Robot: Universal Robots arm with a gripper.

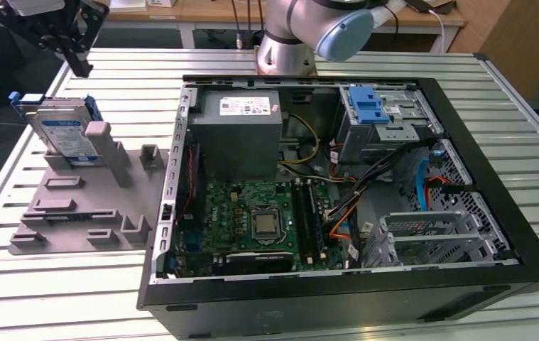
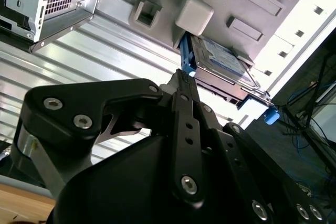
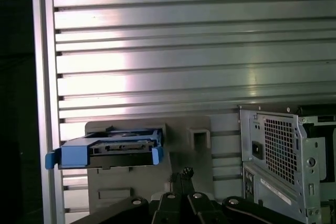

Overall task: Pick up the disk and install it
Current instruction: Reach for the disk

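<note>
While on end in its holder, disk, long axis upright.

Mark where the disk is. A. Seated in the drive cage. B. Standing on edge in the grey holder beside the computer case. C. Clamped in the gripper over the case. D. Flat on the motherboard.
B: the disk stands on edge in the grey holder outside the computer case, with the gripper above it and apart.
</note>
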